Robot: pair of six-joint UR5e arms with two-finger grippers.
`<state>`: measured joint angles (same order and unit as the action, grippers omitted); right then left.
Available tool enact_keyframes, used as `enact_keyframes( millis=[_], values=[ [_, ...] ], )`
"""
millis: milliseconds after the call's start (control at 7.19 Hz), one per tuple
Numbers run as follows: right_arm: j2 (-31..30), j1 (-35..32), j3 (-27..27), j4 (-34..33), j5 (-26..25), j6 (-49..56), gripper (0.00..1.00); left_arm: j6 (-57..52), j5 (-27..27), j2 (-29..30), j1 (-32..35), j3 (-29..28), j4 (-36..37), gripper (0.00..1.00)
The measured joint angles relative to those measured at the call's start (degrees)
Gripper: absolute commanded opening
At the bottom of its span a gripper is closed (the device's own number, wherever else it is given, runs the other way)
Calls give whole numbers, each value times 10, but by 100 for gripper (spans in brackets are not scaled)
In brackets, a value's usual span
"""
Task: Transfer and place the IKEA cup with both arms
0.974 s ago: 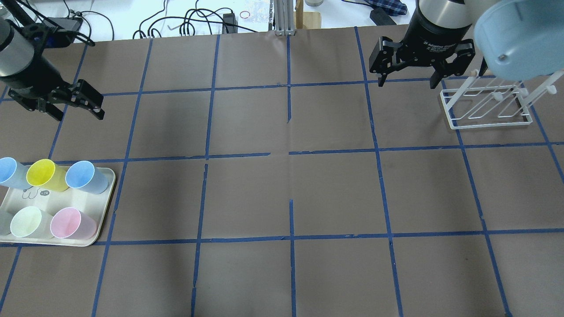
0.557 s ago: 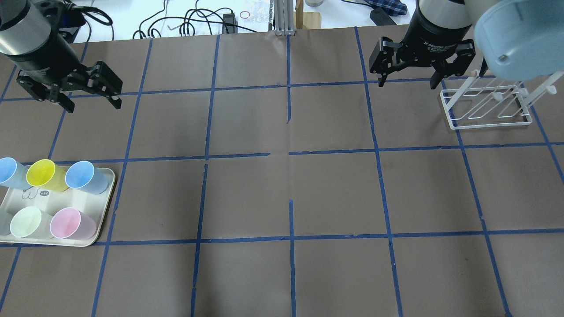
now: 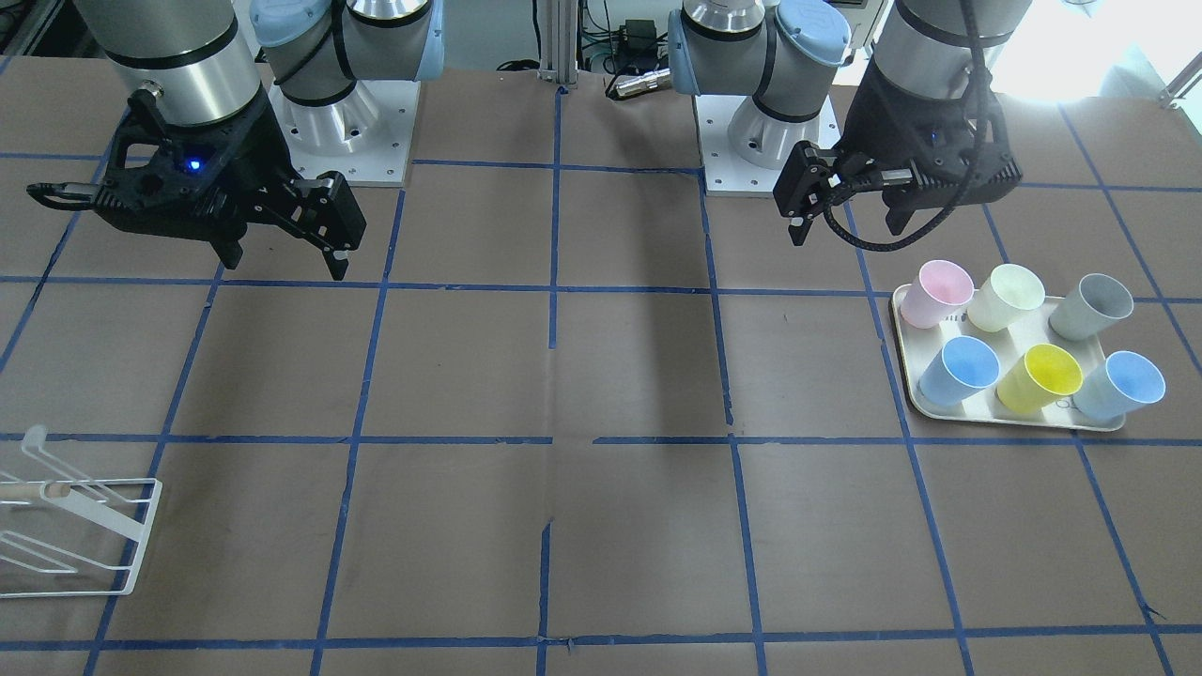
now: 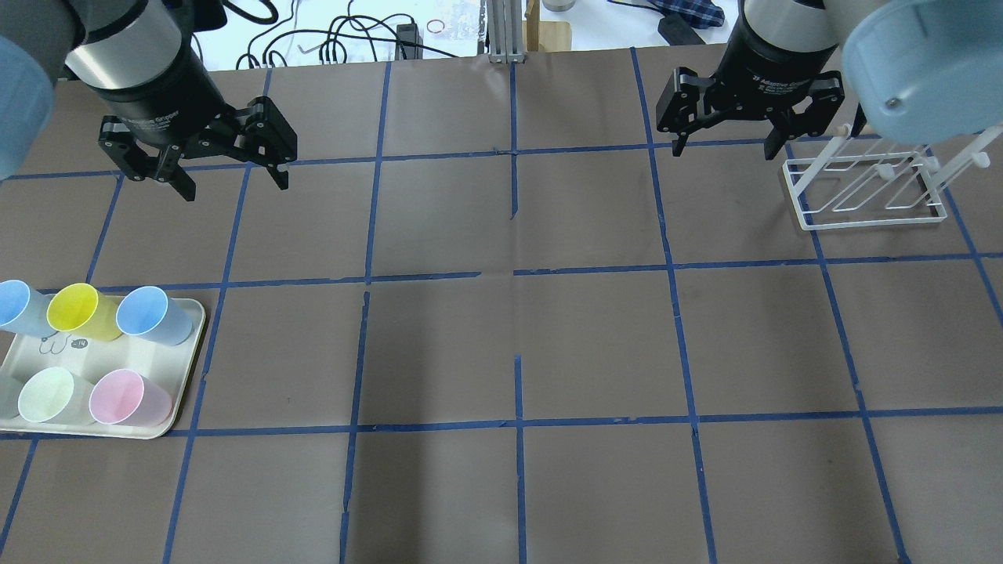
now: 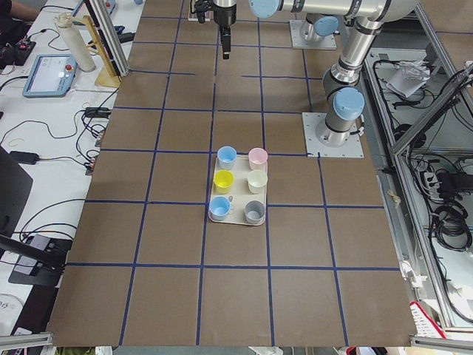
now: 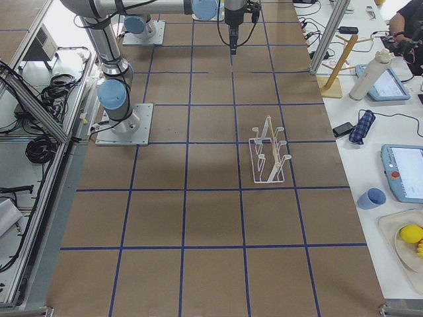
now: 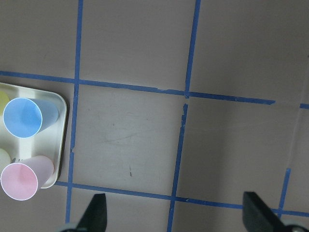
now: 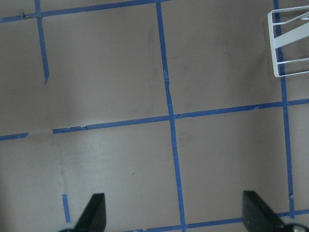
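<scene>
Two pale blue cups stand on a cream tray (image 4: 190, 356) at the table's left, one at its inner corner (image 4: 153, 315) and one at the view's edge (image 4: 14, 304). They show again in the front view (image 3: 958, 369) (image 3: 1122, 385). The inner blue cup (image 7: 26, 117) is in the left wrist view. My left gripper (image 4: 235, 186) (image 3: 845, 230) hangs open and empty above the table, beyond the tray and apart from it. My right gripper (image 4: 725, 150) (image 3: 282, 265) is open and empty, beside the white rack (image 4: 862, 188).
The tray also holds a yellow cup (image 4: 78, 311), a pale green cup (image 4: 47, 395), a pink cup (image 4: 127, 397) and a grey cup (image 3: 1091, 306). The wire rack (image 3: 66, 535) stands at the far right. Brown paper with a blue tape grid covers the table.
My left gripper has moved right in the overhead view, away from the table's left edge, and turned, still open. The right arm and the cups have not moved.
</scene>
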<state>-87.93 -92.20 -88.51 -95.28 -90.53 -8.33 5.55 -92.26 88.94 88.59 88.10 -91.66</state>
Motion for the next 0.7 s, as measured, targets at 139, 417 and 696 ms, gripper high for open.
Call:
enact_keyframes(
  millis=[139, 417, 696],
  values=[
    [0, 0, 0, 2, 0, 1, 100, -10, 3, 0, -2, -2, 1, 100],
    [0, 0, 0, 3, 0, 2, 100, -58, 5, 1, -11, -5, 3, 100],
    [0, 0, 0, 4, 1, 2, 100, -87, 14, 6, -31, -19, 6, 100]
  ],
)
